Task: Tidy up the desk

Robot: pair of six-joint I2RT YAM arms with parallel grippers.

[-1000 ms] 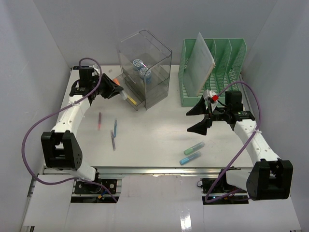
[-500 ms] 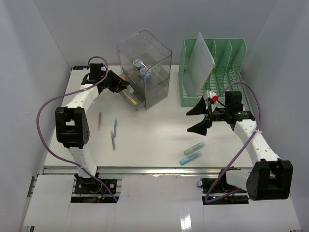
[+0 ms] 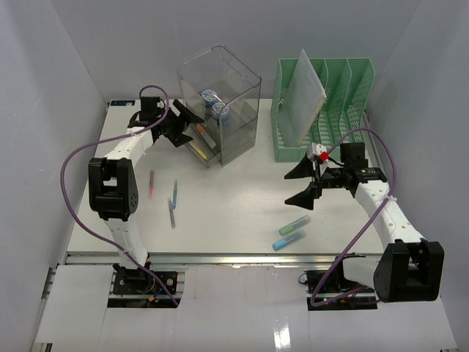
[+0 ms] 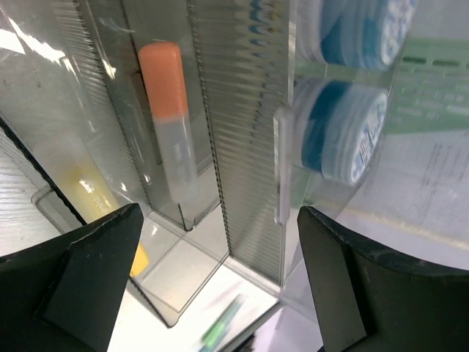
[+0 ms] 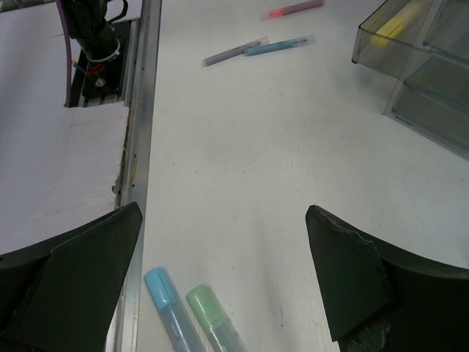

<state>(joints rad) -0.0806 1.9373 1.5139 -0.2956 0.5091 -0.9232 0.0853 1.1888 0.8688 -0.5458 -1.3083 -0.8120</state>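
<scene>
Walls [image 3: 220, 22]: pale grey, plain, enclosing left, back and right.
Surface [image 3: 234, 205]: white, flat, aluminium rail [image 3: 242, 258] along near edge.
Front panels [image 3: 242, 308]: white, one bright reflection.
Light: even, soft shadows.

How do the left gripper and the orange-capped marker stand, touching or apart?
Apart. The left wrist view shows the left gripper open, its fingers at both sides, and the orange-capped marker standing inside the clear organizer, a gap to each finger.

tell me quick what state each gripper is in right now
Left gripper: open, holding nothing; an orange-capped marker sits in the clear organizer before it.
Right gripper: open, empty, above the desk.
</scene>
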